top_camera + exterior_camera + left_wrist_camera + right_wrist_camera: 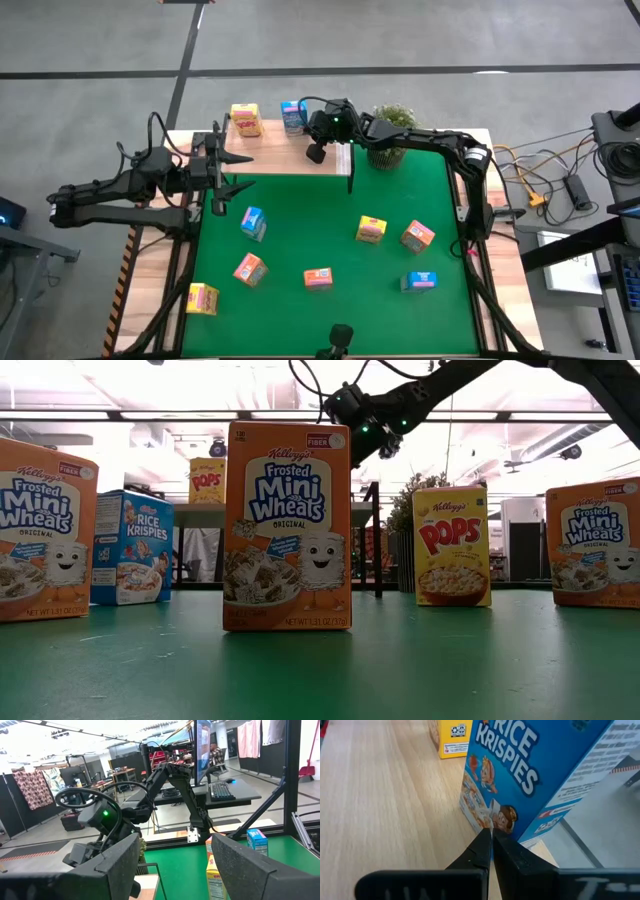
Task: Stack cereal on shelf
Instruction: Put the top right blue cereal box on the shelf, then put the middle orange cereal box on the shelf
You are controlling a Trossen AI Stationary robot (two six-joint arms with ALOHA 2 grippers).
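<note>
Our right gripper (491, 836) – fingers pressed together – touches the blue box (530, 775) on the shelf (385, 805), upper centre; left gripper (222, 170) spread, waiting.

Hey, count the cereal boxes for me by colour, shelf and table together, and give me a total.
Yellow boxes: 3
Blue boxes: 3
Orange-red boxes: 3
Total: 9
</note>
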